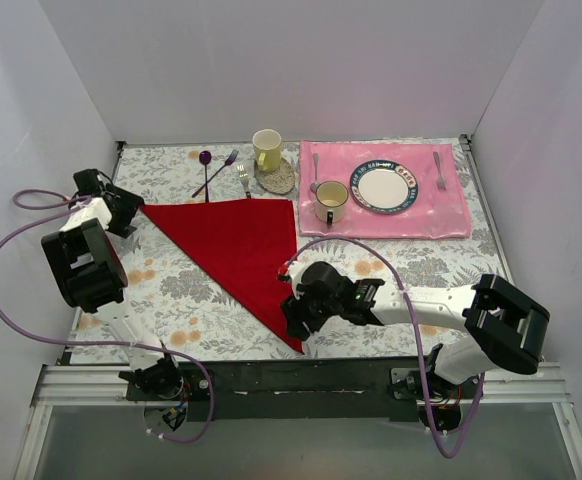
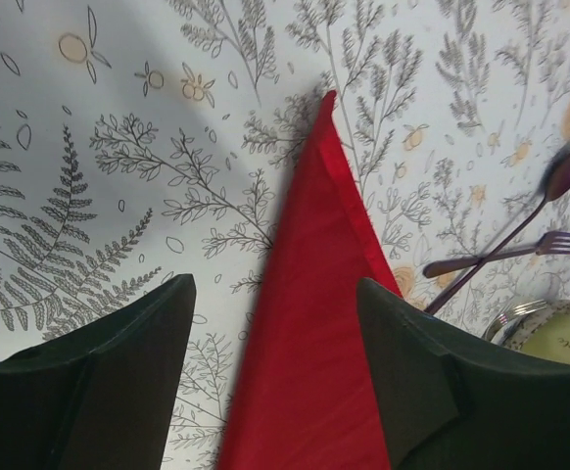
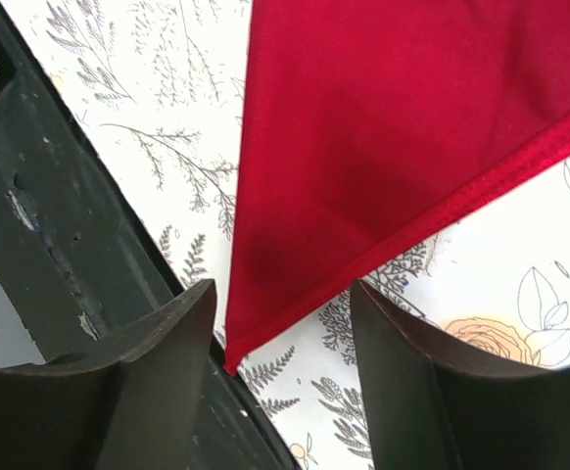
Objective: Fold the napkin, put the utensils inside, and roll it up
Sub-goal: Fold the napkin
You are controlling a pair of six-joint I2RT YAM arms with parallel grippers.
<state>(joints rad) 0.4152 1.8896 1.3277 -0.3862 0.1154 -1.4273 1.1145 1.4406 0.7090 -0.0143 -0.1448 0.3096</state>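
Directly below the left gripper (image 2: 275, 294), fingers (image 2: 118, 372) spread wide with nothing pinched: one pointed corner of the red napkin (image 2: 309, 323), flat between them on the leaf-print table cover (image 2: 118, 147). Past that tip and off to the right, a purple spoon (image 2: 569, 171) crossed over a purple fork (image 2: 559, 242). Likewise spread and empty, the right gripper (image 3: 280, 294), straddling the napkin's near hemmed corner beside the dark table edge (image 3: 60, 225). Overall a folded triangle. Slim fork (image 1: 243, 182) just beyond its far edge.
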